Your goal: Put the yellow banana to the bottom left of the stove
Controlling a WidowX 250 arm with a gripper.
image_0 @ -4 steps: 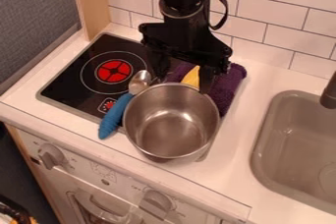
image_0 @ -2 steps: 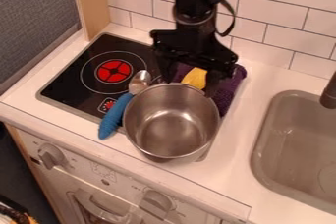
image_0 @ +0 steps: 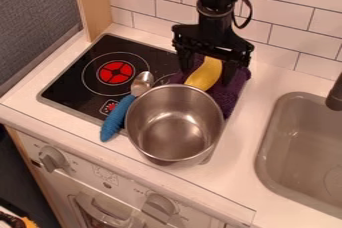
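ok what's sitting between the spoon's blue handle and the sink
In the camera view, the steel pot stands between the blue handle and the sink, then white counter.

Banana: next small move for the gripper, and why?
Probably ease the gripper down a touch, clear of the saucepan's rim, before closing: its fingers stand apart with the banana between them, and the banana sits right behind that rim.
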